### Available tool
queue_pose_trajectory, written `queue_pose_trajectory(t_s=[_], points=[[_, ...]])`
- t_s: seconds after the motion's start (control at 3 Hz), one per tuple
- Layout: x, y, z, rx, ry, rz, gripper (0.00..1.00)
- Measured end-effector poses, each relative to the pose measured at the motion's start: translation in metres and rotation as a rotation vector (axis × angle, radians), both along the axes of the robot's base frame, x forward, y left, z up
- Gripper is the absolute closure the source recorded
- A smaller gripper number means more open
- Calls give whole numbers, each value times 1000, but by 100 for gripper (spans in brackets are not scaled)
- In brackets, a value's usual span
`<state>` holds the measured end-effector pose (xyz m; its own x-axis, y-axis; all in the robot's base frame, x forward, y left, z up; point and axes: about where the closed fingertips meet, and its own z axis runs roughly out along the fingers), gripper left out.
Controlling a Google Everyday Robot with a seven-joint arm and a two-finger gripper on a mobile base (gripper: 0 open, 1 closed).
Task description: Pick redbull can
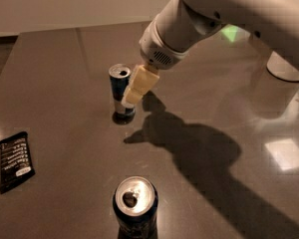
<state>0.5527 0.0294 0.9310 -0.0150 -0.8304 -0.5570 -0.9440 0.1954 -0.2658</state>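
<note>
Camera view showed my fingers point(135, 90) right up against the redbull can point(117, 87), which stood on the desk point(60, 54). I could not tell if they had closed. The lift was not done yet.

No text is showing legibly. White print is showing on the black wrapper point(14, 161), too blurred to make out; the label on the redbull can point(117, 89) likewise. The gripper point(131, 94) is hanging at that can's right side.
</note>
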Motion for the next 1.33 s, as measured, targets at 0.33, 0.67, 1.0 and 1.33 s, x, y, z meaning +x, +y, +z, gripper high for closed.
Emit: queue_pose_trajectory(t_s=[0.33,0.67,1.0,1.33], points=[[4,10,-4,20,9,15,0],[4,16,-4,32,22,38,15],[4,18,-4,44,30,53,46],[3,17,-2,50,33,60,69]])
